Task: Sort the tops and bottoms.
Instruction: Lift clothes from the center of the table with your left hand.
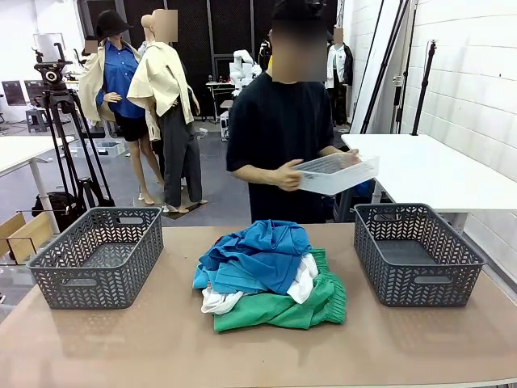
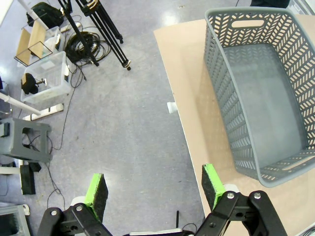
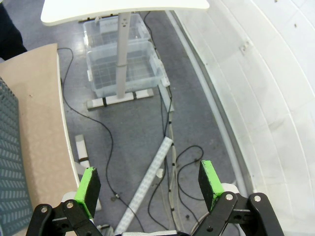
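A heap of clothes lies mid-table in the front view. Bright blue tops [image 1: 257, 252] are piled uppermost, a white top [image 1: 304, 279] pokes out beneath them, and the green bottoms [image 1: 283, 309] lie underneath at the front. My left gripper [image 2: 155, 186] hangs open over the floor just off the table's left edge, with nothing between its green pads. My right gripper [image 3: 150, 181] is open too, above the floor past the table's right edge, and holds nothing.
A grey basket [image 1: 97, 257] stands at the table's left, another grey basket [image 1: 416, 252] at the right. Behind the table a person holds a clear plastic bin [image 1: 335, 173]. Tripod legs [image 2: 98, 22], cables and storage boxes [image 3: 123, 69] crowd the floor beside the table.
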`<act>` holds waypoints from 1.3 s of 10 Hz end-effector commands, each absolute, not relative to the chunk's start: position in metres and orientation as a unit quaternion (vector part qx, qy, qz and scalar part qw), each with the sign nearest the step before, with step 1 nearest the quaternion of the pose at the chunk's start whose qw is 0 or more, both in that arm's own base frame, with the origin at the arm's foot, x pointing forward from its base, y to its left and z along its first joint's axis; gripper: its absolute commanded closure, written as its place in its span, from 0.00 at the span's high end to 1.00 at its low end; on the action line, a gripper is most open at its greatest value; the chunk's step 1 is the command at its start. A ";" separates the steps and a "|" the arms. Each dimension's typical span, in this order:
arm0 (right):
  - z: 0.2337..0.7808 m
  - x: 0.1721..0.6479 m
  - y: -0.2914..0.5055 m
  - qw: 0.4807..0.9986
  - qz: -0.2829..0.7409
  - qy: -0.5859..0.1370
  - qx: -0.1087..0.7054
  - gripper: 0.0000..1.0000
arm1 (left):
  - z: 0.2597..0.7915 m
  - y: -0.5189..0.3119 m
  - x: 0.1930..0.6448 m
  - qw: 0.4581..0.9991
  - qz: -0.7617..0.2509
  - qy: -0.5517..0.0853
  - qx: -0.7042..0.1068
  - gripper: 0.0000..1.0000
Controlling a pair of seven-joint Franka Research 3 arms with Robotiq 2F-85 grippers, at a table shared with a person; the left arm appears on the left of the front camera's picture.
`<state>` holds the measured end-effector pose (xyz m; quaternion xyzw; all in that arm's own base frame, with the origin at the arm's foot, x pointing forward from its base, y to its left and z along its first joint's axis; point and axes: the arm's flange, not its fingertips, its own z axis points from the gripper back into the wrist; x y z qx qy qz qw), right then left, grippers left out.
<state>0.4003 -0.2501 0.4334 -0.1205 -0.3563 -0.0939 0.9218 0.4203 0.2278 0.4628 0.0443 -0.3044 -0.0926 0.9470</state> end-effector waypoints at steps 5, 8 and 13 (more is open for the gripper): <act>0.436 0.401 -0.253 0.923 -0.092 -0.353 -0.122 1.00 | 0.460 0.232 0.419 0.945 -0.097 -0.310 0.044 1.00; 0.436 0.401 -0.253 0.923 -0.092 -0.353 -0.122 1.00 | 0.460 0.232 0.419 0.945 -0.097 -0.310 0.044 1.00; 0.436 0.401 -0.253 0.923 -0.092 -0.353 -0.122 1.00 | 0.460 0.232 0.419 0.945 -0.097 -0.310 0.044 1.00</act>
